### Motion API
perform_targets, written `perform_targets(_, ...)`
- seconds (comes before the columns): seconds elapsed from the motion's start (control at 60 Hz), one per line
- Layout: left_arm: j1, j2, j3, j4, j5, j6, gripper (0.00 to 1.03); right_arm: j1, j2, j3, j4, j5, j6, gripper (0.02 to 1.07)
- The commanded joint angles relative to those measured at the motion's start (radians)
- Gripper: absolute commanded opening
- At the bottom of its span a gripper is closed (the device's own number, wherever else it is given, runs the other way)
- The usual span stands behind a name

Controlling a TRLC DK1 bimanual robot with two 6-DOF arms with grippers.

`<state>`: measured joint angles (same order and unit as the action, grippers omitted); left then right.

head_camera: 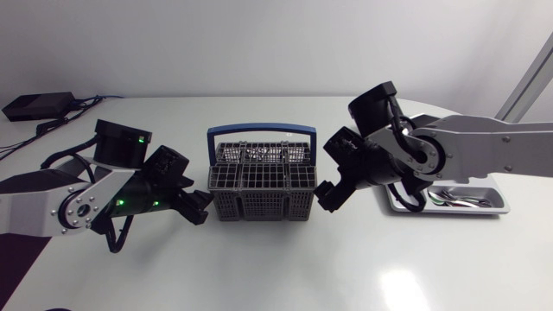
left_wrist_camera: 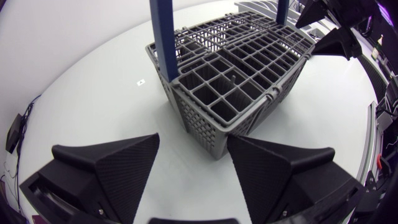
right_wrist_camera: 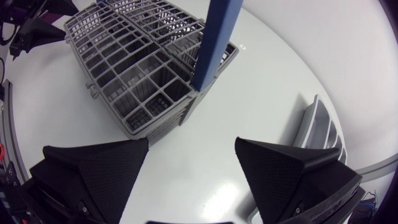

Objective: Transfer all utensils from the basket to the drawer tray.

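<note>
Basket (head_camera: 262, 181), centre frame, looks empty; utensils (head_camera: 458, 200) lie in tray (head_camera: 494, 206), right. Left gripper (head_camera: 200, 207) and right gripper (head_camera: 328, 197) gape wide, holding nothing.

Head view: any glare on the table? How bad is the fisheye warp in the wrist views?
Head view: one glare patch on the table, clear of the basket; shadows soft. Left wrist view: table edge bows strongly beyond the basket. Right wrist view: same bowing, tray rim curved beside the right tool.

basket (head_camera: 262, 186) hemmed between left gripper (head_camera: 205, 207) and right gripper (head_camera: 327, 197); blue handle (head_camera: 262, 131) spans top (little room either side).
</note>
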<state>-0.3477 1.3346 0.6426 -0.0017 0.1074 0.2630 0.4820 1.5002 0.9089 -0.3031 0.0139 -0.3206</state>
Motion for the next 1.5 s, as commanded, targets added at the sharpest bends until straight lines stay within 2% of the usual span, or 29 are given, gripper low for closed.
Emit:
perform_targets(0.0,0.007,0.020,0.023,0.008,0.009,0.013,0.76,0.007,0.011,0.007,0.012,0.014,0.028,1.02)
perform_targets(0.3,0.036,-0.092,-0.020,-0.038,0.009,0.019,0.78,-0.045,-0.146,-0.081,-0.016,0.041,-0.002,1.02)
perform_targets(0.5,0.058,-0.244,-0.034,-0.106,0.009,0.002,0.85,-0.125,-0.308,-0.139,-0.031,0.041,-0.043,1.02)
perform_targets(0.817,0.118,-0.431,-0.055,-0.169,0.008,-0.024,0.96,-0.264,-0.538,-0.214,-0.011,0.001,-0.087,1.02)
perform_targets(0.9,0.125,-0.483,-0.066,-0.181,0.008,-0.025,0.97,-0.275,-0.578,-0.217,-0.053,-0.034,-0.095,1.02)
perform_targets(1.033,0.130,-0.565,-0.081,-0.198,0.006,-0.033,0.98,-0.350,-0.632,-0.245,-0.039,-0.049,-0.072,1.02)
perform_targets(1.217,0.144,-0.657,-0.121,-0.204,-0.002,-0.042,0.99,-0.430,-0.744,-0.341,0.091,-0.049,-0.032,1.02)
perform_targets(1.333,0.164,-0.706,-0.159,-0.204,-0.002,-0.042,0.99,-0.464,-0.867,-0.456,0.223,-0.066,-0.025,1.02)
perform_targets(1.483,0.167,-0.792,-0.205,-0.192,-0.003,-0.041,0.99,-0.476,-0.969,-0.535,0.277,-0.058,-0.025,1.02)
